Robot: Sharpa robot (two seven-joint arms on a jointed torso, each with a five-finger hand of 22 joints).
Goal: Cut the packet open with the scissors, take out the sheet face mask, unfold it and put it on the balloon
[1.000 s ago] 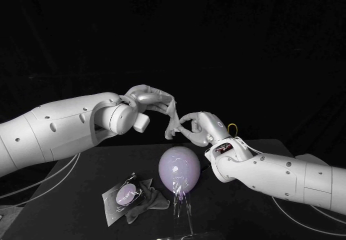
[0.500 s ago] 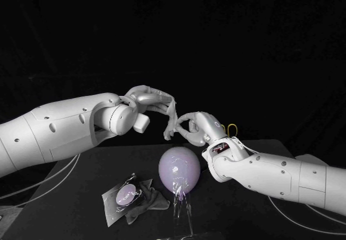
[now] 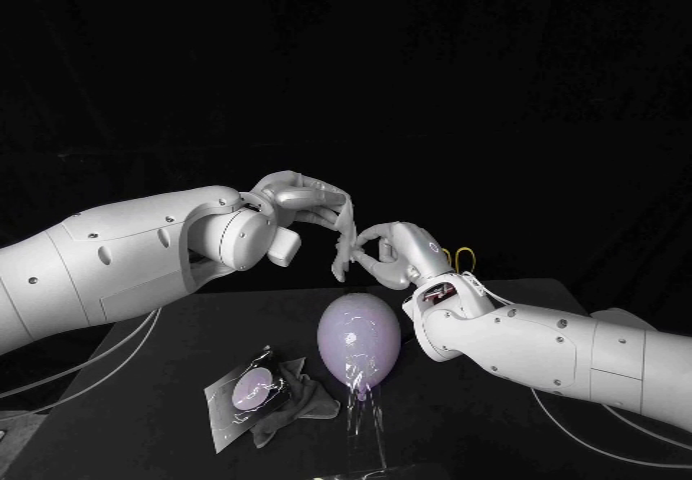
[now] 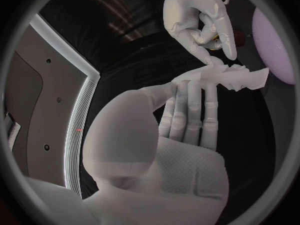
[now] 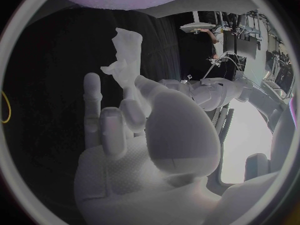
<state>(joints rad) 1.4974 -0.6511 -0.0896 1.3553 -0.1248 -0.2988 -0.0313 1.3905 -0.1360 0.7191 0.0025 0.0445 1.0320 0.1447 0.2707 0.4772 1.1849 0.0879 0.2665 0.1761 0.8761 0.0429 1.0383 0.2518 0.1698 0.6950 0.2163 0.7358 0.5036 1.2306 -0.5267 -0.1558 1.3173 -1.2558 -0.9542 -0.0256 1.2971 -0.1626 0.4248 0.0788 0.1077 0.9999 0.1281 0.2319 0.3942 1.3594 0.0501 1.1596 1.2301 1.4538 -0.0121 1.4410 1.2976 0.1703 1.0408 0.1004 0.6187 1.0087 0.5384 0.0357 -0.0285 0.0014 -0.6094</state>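
from the head view i see both hands raised over the far side of the table (image 3: 173, 340), meeting above the balloon (image 3: 358, 338). the left hand (image 3: 306, 203) has the mask (image 3: 343, 240) pinched at its fingertips, and the pale strip hangs down crumpled. the right hand (image 3: 387, 250) comes up beside it with fingers curled onto the strip's lower part. both hands are clamped on the mask, which is held in the air between them.

the left wrist view gives me the contact closer. the left fingers lie straight and side by side, with the mask (image 4: 237, 77) a soft, wrinkled wad across their tips. the right hand (image 4: 197, 15) reaches to it from the other side, fingertips on its edge. in the right wrist view the mask (image 5: 127, 50) stands up from the right fingers as a thin, matt, ragged flap.

the balloon is lavender, smooth, glossy and egg-shaped, at the middle of the table. something clear and shiny runs from under it toward the front edge; i cannot tell whether it is a stem or film. the packet (image 3: 257, 392) lies flat toward the front left corner, near the balloon. it is clear crinkled plastic with a pale oval on it, over something dark. a thin yellow loop (image 3: 464, 259) shows behind the right hand; i cannot tell what it belongs to.
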